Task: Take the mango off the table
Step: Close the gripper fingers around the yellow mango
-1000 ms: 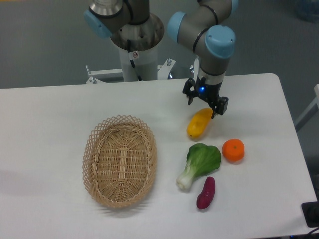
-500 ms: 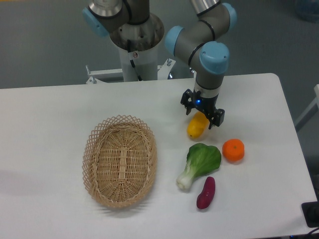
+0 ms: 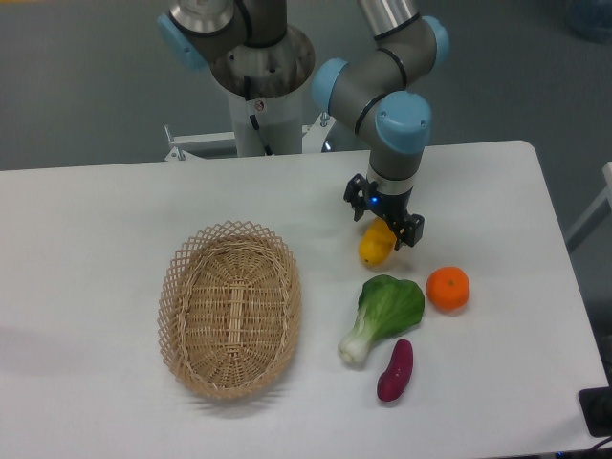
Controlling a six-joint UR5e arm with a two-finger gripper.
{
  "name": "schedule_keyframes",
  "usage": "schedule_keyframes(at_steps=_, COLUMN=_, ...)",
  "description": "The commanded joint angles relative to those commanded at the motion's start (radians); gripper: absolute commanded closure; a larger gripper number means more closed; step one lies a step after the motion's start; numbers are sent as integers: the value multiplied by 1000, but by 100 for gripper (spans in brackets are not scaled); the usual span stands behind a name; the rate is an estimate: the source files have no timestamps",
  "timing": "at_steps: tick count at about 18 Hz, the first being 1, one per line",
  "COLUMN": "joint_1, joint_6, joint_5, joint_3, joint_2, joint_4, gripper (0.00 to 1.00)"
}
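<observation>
The yellow mango point(image 3: 375, 246) lies on the white table point(image 3: 96, 249), right of the basket. My gripper point(image 3: 382, 227) hangs directly over the fruit's upper end, open, with one black finger on each side of it. The wrist covers the far half of the mango; only its lower yellow end shows. I cannot tell whether the fingers touch the fruit.
A wicker basket point(image 3: 229, 308) sits left of centre. A round orange point(image 3: 448, 288) lies to the right of the mango, a green bok choy point(image 3: 382, 314) just below it, and a purple sweet potato point(image 3: 395, 370) nearer the front edge. The robot base point(image 3: 260, 86) stands behind.
The gripper has moved down and slightly left, from beside the mango's far end to straddling it. The mango and the other items have not moved.
</observation>
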Motion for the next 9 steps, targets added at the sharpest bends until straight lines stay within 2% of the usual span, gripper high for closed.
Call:
schedule_keyframes(at_steps=5, joint_1=0, joint_6=-5, joint_5=2, joint_3=-2, joint_2=2, joint_4=17, gripper=40)
schedule_keyframes(at_steps=9, joint_1=2, joint_6=-6, joint_5=0, joint_3=2, joint_2=3, joint_4=15, gripper=51)
